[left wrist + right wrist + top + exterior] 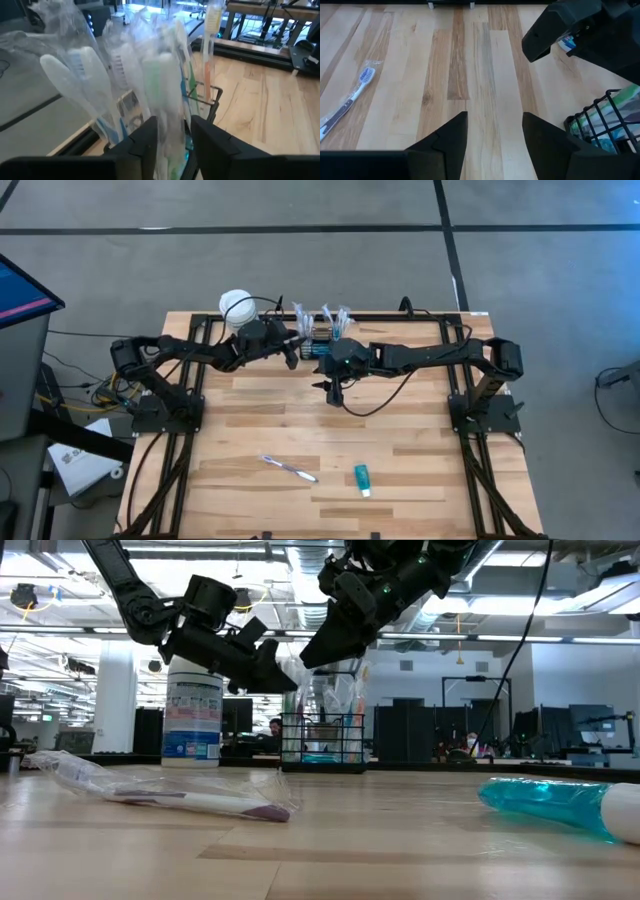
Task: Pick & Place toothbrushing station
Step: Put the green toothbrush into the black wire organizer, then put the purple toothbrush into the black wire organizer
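From above I see both arms meeting at the far middle of the wooden table (pixel 240 420), where the toothbrushing station (pixel 322 340), a small black wire-mesh basket stuffed with wrapped toothbrushes, stands close to the far edge. The left gripper (pixel 291 348) reaches in from the left and sits right against the basket's left side; the right gripper (pixel 333 387) hangs just in front of the basket, pointing toward the left. The overhead picture does not let me judge the fingers, but the wrist cameras do: in the left wrist view the left gripper's two dark fingers (pixel 150 145) stand a narrow gap apart around a clear-wrapped toothbrush (pixel 162 90) that rises from the basket, though I cannot tell whether they press it. In the right wrist view the right gripper's fingers (pixel 451 135) are partly open over bare wood, holding nothing, with a corner of the basket just beside them. The table-level view shows the basket's open black grid standing upright on the wood, its brushes poking above the rim, with a white-lidded canister with a blue label (pixel 193 712) to its left. Only that view shows both grippers raised above the tabletop. A wrapped toothbrush (pixel 289 469) and a teal toothpaste tube (pixel 362 479) lie near the front edge, well apart from the basket, leaving a broad stretch of open wood across the table's middle.
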Robot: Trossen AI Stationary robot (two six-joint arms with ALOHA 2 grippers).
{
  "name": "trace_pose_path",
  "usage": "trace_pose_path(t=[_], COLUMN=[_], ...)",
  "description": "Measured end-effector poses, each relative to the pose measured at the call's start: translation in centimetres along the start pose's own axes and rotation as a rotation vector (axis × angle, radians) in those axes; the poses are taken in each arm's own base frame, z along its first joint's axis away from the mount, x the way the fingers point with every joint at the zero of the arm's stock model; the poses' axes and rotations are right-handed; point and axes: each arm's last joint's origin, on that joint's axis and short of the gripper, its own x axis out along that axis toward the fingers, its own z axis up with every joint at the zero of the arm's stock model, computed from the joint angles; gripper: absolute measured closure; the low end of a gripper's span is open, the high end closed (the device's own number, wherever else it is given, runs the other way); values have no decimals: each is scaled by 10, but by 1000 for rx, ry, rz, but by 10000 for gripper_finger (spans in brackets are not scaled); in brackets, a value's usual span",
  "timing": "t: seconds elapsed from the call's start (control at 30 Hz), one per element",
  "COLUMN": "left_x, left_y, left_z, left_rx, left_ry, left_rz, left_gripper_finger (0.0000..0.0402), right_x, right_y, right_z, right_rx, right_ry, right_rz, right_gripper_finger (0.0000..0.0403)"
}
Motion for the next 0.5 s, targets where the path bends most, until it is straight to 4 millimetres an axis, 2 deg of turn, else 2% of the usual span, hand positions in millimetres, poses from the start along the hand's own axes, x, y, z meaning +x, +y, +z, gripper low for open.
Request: trace_pose_path(t=[0.23, 0.5], left_x=[-4, -18], left_y=[0, 1], left_z=[4, 7], left_rx=[8, 32], left_ry=[9, 106], left_rz=[6, 7], left_gripper_finger=[252, 227], right_x=[0, 0], right_y=[0, 0], right_z=[0, 0], right_rx=[0, 0], right_ry=[0, 0], right_rz=[0, 0], right_gripper_finger=[223, 223])
